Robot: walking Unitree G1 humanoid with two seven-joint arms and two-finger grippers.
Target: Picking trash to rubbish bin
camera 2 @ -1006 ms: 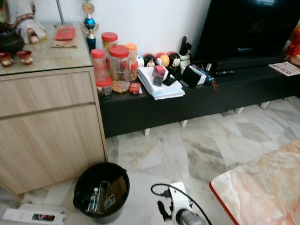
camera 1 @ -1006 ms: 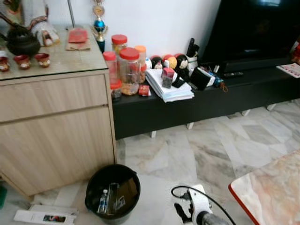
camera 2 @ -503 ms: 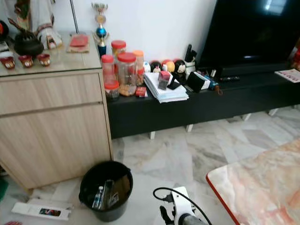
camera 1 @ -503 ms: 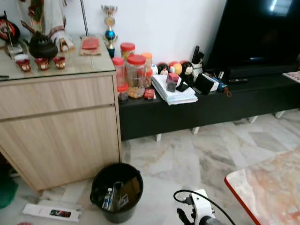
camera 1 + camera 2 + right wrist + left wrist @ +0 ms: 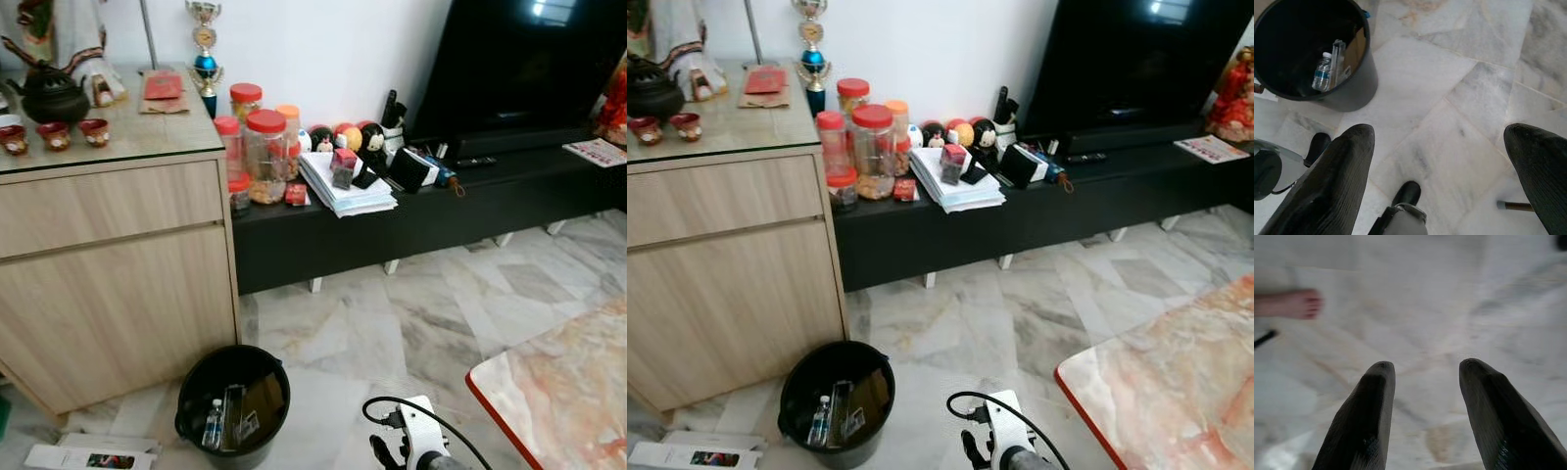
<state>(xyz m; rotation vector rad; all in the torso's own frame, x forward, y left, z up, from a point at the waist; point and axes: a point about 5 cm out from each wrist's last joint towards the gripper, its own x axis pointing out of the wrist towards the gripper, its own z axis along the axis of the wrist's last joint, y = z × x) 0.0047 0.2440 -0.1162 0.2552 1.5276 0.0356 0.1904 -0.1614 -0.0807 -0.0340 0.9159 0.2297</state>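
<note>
Black rubbish bin (image 5: pixel 233 406) on the marble floor (image 5: pixel 411 313) already holds a plastic bottle (image 5: pixel 1322 72) and packaging; a flat box (image 5: pixel 88 457) lies beside it, likely next. Right gripper (image 5: pixel 1437 196) and left gripper (image 5: pixel 1425 416) hang spread, empty.

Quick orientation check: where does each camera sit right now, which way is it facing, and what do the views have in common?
Head stereo eyes: look forward and down at the black bin, wooden cabinet and TV bench; right arm at the bottom edge.
Left wrist: looks down at marble floor past the open left gripper; a person's foot nearby.
Right wrist: looks down past the open right gripper at the bin.
Shared: the bin, in head and right wrist views.
</note>
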